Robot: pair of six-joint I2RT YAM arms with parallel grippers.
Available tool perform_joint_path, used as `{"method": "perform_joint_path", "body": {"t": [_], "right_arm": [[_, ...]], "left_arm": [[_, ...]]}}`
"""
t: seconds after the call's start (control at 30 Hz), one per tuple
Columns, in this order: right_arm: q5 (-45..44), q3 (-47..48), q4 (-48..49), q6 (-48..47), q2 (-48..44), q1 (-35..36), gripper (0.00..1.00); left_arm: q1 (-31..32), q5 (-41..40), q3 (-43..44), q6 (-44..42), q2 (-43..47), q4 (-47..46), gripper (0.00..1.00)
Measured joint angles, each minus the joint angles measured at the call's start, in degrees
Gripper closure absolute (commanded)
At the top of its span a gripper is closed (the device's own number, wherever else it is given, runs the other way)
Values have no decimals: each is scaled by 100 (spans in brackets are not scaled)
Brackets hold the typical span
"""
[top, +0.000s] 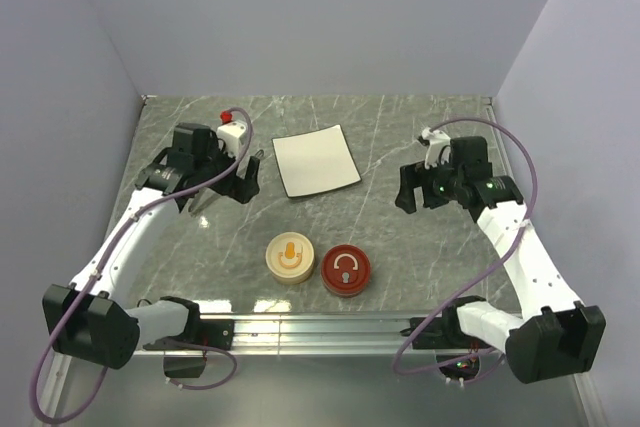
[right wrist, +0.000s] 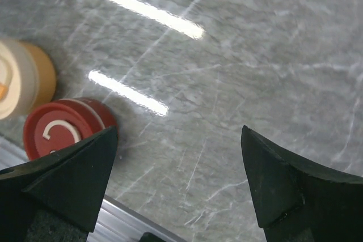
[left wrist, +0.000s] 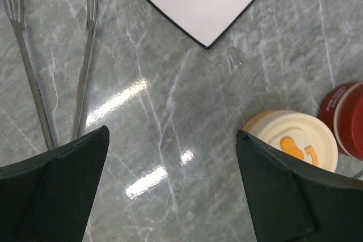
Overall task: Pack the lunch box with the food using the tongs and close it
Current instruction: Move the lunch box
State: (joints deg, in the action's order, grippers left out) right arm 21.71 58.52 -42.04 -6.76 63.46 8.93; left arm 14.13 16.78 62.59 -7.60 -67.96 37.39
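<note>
The left arm (top: 135,237) and right arm (top: 528,262) are white with black joints. A purple cable (top: 40,372) loops along each. The fingers (left wrist: 54,191) are black and thick.

A robotics lab test cell; plain pale walls (top: 300,17) box in a grey marble-look worktop (top: 400,237) on three sides; two white-and-black arms (top: 140,232) stand bolted to an aluminium rail (top: 320,324) along its near edge; purple cables (top: 36,382) loop loose around their bases.
</note>
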Motion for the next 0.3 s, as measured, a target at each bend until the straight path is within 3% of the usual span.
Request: {"method": "perform_joint_path", "body": {"t": [0.3], "right_arm": [[-393,-603,372,483,-538,-61,3]], "left_arm": [[168,-507,-378,238,-144,-531,0]]}}
